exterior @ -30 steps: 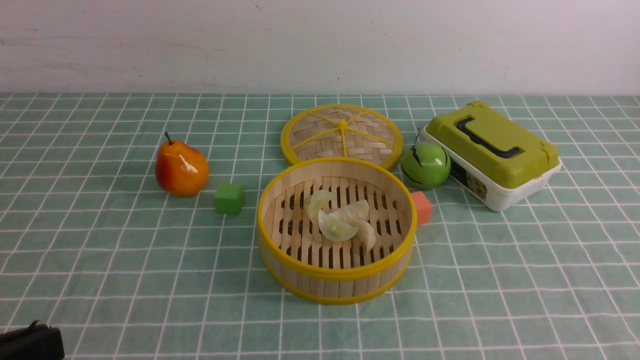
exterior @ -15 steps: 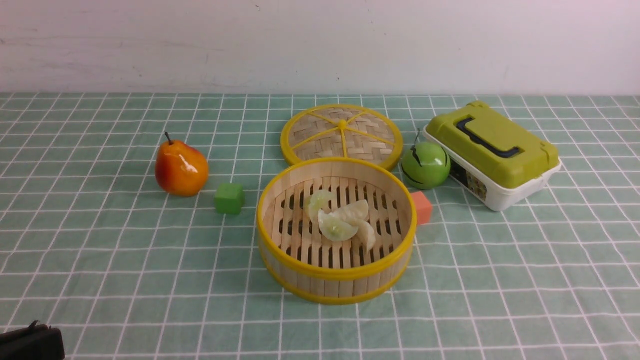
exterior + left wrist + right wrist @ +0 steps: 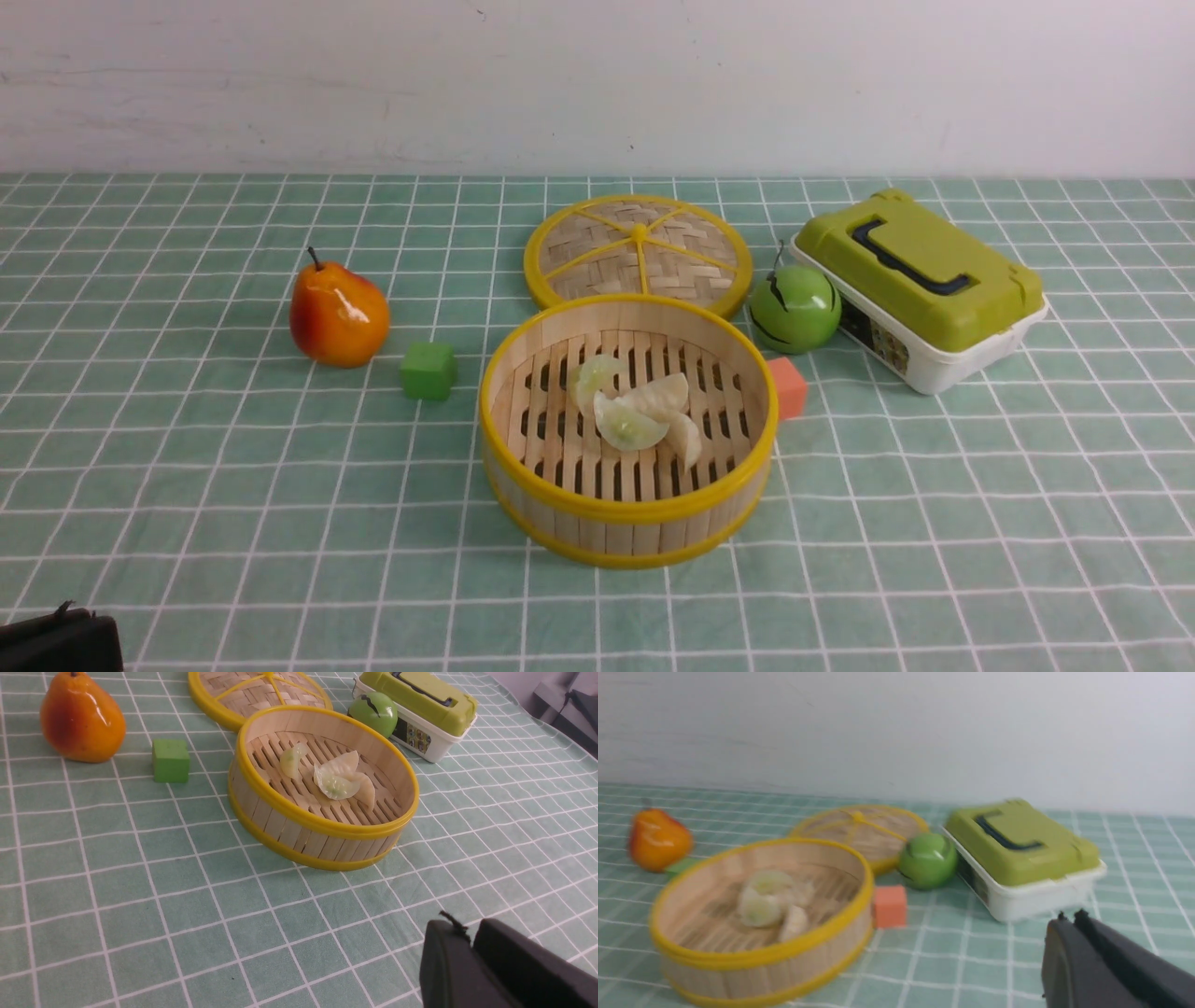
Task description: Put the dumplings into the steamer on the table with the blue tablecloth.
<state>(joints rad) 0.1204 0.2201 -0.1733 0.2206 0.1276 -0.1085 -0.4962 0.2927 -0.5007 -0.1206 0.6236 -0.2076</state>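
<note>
**Dumplings in the steamer, both arms drawn back**

Front view. The steamer (image 3: 627, 431) stands near the middle of the tabletop (image 3: 187, 485), which is covered by a teal cloth with a white grid. Four dumplings (image 3: 639, 413) lie clustered on its slatted bottom, slightly right of centre; three touch or overlap, and the fourth, greenish one sits just beside them toward the far wall. The woven lid (image 3: 639, 252) lies flat directly behind the steamer, its near edge hidden by the steamer's rim. A pear (image 3: 338, 315) stands to the left, with a green cube (image 3: 428, 371) between it and the steamer, apart from both. An orange cube (image 3: 789, 386) sits just beside the steamer's right wall. Behind that cube is a green apple (image 3: 794, 307), touching or nearly touching a green-lidded box (image 3: 920, 285).

Wrist views. The left gripper (image 3: 472, 947) hangs high at the near left corner, well apart from the steamer; its jaws are slightly open with nothing between them. The right gripper (image 3: 1071, 919), outside the front view, is high over the table, well short of the box; its jaws are clenched on nothing. This view is blurred.
</note>
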